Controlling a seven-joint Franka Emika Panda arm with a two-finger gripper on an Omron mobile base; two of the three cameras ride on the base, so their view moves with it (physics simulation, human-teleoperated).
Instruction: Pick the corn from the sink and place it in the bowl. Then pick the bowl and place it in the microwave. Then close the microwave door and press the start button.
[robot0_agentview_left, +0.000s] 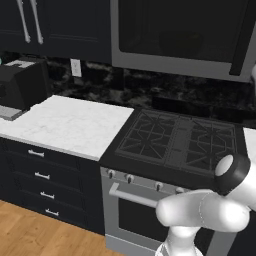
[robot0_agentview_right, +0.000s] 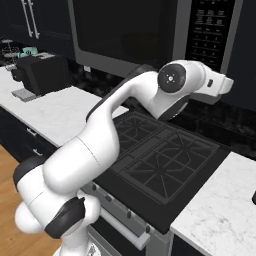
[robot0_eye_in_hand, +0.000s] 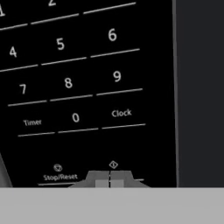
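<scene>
Microwave (robot0_agentview_right: 150, 35): wide grey box over the stove (robot0_agentview_right: 160, 160), at 12 o'clock in both base views.
Door (robot0_agentview_left: 180, 30): dark glass panel lying flush in its frame; judged closed.
Stove: black grates, nothing on them; oven (robot0_agentview_left: 135, 210) below at 6 o'clock.
Counter (robot0_agentview_left: 65, 125): white marble at 9 o'clock of the stove, dark coffee machine at its far end.
Arm (robot0_agentview_right: 125, 105): reaches up from 7 o'clock to the button strip (robot0_agentview_right: 207, 30) at 1 o'clock in the right base view.
Keypad (robot0_eye_in_hand: 65, 83): digits, Timer, Clock, Stop/Reset all readable in the hand view; diamond-marked key (robot0_eye_in_hand: 113, 165) at 6 o'clock.
Gripper (robot0_eye_in_hand: 109, 178): fingertips pressed together, nothing between them, sitting just under the diamond key.
Bowl, corn: behind the tinted glass a dim round shape may be the bowl; too dark to confirm.
Progress: judging by the closed door and empty gripper, loading is done. Left: press start, probably the diamond key. Contact cannot be told.
</scene>
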